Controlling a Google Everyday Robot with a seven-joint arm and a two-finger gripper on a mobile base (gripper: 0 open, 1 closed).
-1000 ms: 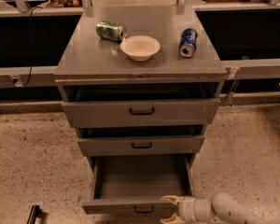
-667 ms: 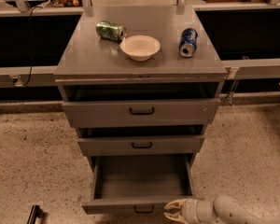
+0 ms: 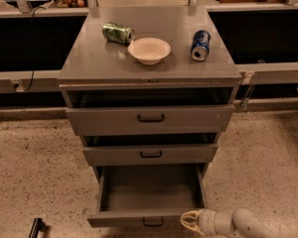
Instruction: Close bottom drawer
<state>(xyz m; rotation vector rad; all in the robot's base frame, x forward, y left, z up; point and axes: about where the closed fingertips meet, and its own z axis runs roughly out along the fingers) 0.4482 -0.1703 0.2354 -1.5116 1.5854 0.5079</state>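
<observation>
barely shifted, arm (image 3: 244,225) stretches low, gripper (image 3: 190,221) at open bottom drawer (image 3: 124,218) front, its state unclear.

The grey bottom drawer (image 3: 151,190) with its black bar handle stands wide open, the gripper (image 3: 189,221) at its front's right end.

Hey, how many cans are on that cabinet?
2: a green can lying left of the bowl, a blue can right of it. The gripper is low, by the open bottom drawer.
</observation>
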